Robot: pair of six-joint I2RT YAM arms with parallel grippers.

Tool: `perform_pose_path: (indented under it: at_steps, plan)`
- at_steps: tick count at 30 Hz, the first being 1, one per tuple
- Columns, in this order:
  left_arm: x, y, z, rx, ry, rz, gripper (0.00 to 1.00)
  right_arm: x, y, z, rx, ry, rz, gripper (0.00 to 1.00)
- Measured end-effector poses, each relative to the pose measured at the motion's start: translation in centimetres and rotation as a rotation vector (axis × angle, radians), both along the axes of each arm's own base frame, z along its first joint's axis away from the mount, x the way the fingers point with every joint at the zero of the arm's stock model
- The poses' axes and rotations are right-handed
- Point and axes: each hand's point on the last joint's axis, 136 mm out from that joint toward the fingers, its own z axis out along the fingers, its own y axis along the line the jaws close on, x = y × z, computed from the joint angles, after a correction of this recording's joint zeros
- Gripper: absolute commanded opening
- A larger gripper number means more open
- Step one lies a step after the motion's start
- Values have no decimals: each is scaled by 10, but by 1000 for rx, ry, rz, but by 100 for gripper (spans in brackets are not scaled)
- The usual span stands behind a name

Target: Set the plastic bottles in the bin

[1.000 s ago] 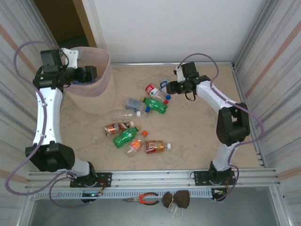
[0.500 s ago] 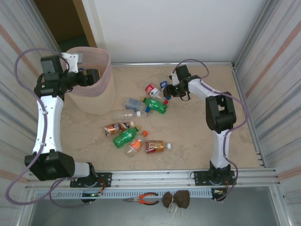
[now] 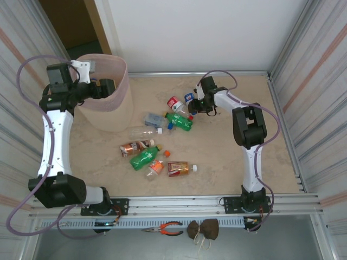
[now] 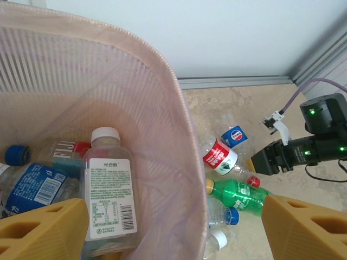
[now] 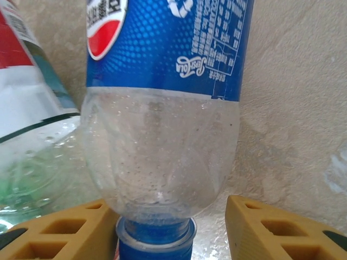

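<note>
1. The bin [image 3: 116,116] stood directly under the left gripper [image 3: 107,88]. Its jaws were spread wide with nothing in them, and that arm had barely shifted over the last second.
2. The right arm had folded at the elbow, bringing the right gripper [image 5: 162,222] down onto the far bottles with its jaws narrowing.
3. A blue-labelled bottle [image 5: 162,135] lay between that gripper's fingers, cap end toward the palm. A gap remained at the right pad [image 5: 271,227], so it was not yet clamped. Judged: a pick was under way, with the lift to follow.
4. A red-labelled bottle [image 5: 21,81] sat just left of the fingers and could get nudged.
5. The left wrist view gave the bin's inside: a white-capped bottle [image 4: 108,184] lay below the gripper among others, mostly hidden from overhead by arm and wall.
6. Overhead gave the loose bottles [image 3: 145,158], roughly nine, so much of the task remained.
7. The right wrist view gave the pad gap, too small to judge from overhead.
</note>
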Motion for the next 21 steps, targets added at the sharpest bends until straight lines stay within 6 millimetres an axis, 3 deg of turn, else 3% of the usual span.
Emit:
perform_pose_path:
  at_steps: [21]
  plan:
    - [-1,-4,2,-30,1,-15,83,-1,-4,-4,2,0,-6,31]
